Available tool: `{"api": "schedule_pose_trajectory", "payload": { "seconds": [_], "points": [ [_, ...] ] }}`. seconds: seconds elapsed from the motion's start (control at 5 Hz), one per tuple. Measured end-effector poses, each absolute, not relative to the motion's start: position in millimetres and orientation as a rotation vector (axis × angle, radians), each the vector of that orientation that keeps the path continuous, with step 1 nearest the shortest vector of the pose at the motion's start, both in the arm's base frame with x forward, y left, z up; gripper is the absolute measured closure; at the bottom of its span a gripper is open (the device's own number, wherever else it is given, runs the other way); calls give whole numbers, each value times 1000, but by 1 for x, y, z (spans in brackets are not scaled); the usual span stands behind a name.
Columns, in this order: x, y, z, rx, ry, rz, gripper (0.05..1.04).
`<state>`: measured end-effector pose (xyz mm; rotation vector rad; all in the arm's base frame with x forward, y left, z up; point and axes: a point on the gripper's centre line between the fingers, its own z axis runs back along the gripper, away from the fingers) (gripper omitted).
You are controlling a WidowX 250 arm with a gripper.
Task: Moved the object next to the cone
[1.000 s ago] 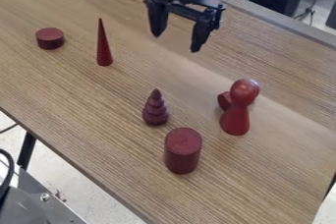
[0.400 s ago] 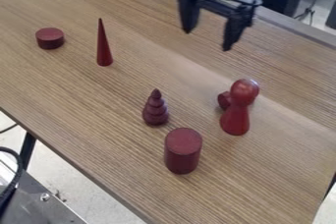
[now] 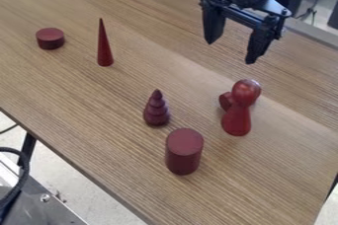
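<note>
My gripper (image 3: 230,53) hangs open above the table's upper right part, with nothing between its fingers. Below it in the view stands a red figure with a round head (image 3: 237,116), and a small red piece (image 3: 226,101) shows partly hidden behind it. A slim red cone (image 3: 104,48) stands upright at the upper left. To the cone's left lies a short, flat red disc (image 3: 50,39), apart from it.
A ridged tree-shaped piece (image 3: 156,111) stands near the middle, and a thick red cylinder (image 3: 184,152) is just below and right of it. The wooden table's (image 3: 79,135) near edge runs diagonally at the lower left.
The gripper has moved to the right across the view, lately also a little downward, staying open. The pieces on the table have kept their places.
</note>
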<state>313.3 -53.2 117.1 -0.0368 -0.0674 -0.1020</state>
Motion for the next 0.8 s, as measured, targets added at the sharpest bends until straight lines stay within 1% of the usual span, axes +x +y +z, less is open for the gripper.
{"api": "schedule_pose_trajectory", "payload": {
  "seconds": [0.2,0.4,0.8],
  "points": [
    [306,-62,116,-46,-57,-115,83],
    [299,-67,110,-75,-28,-100,83],
    [293,-81,104,-111,3,-109,83]
  ]
}}
